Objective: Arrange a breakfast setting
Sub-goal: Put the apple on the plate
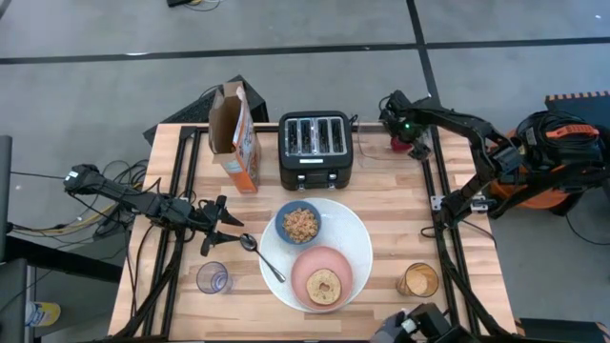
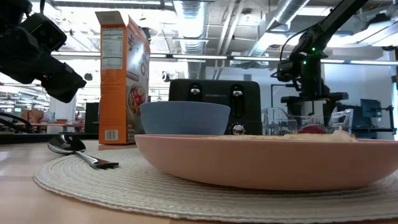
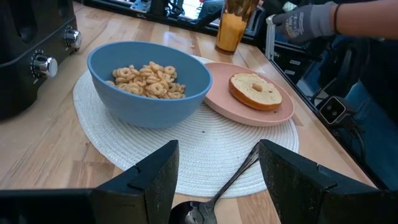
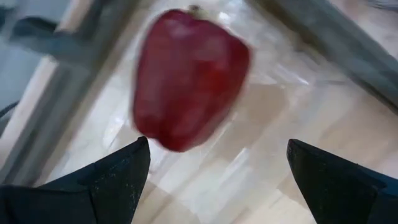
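Note:
A large round white woven mat (image 1: 357, 238) lies at the table's near middle. On it stand a blue bowl (image 1: 298, 225) of brown cereal (image 3: 149, 81) and a pink plate (image 1: 321, 276) with a bagel half (image 3: 255, 91). A metal spoon (image 1: 259, 254) lies with its handle on the mat's left edge and its bowl (image 3: 189, 214) on the table. My left gripper (image 1: 224, 229) is part open well above the table, near the spoon's bowl, touching nothing. My right gripper (image 1: 412, 143) is open over a red fruit (image 4: 186, 74) that rests on the table's far right.
A black toaster (image 1: 316, 150) and an orange cereal box (image 1: 236, 133) stand at the far middle. An empty glass (image 1: 214, 278) stands near left, a glass of orange drink (image 1: 417, 280) near right. A person's gloved hand (image 3: 305, 18) shows at the table's near edge.

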